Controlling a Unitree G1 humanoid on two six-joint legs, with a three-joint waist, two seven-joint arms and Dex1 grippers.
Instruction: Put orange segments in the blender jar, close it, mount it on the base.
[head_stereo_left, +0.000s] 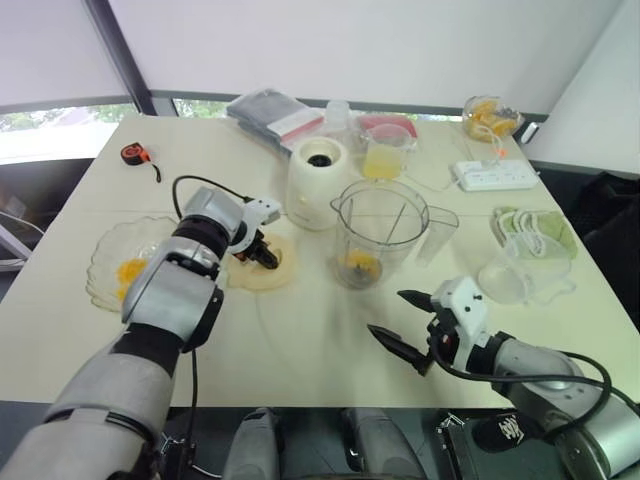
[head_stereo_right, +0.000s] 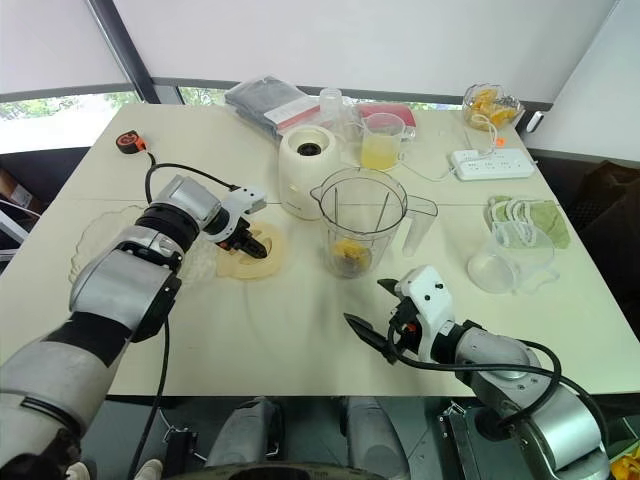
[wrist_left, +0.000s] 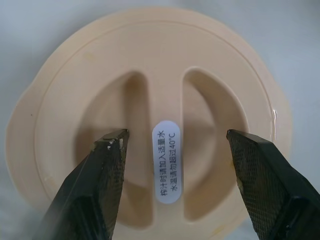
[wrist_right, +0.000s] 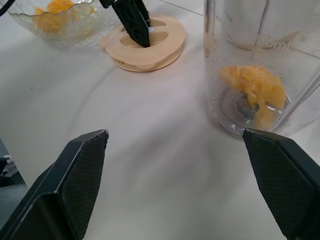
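Holding orange segments (wrist_right: 255, 90): blender jar (head_stereo_left: 378, 232)

This looks like a test room set up for kitchen chores, not a real kitchen. A plain cream tabletop (head_stereo_left: 330, 340) stands before windows with drawn white blinds (head_stereo_left: 330, 40). Behind the blender jar (head_stereo_left: 378, 232) sit its cream base (head_stereo_left: 318, 180) and a cup of yellow juice (head_stereo_left: 384, 153). To the jar's far right lies a white power strip (head_stereo_left: 493, 175); at the far left edge, a tape measure (head_stereo_left: 135, 153)
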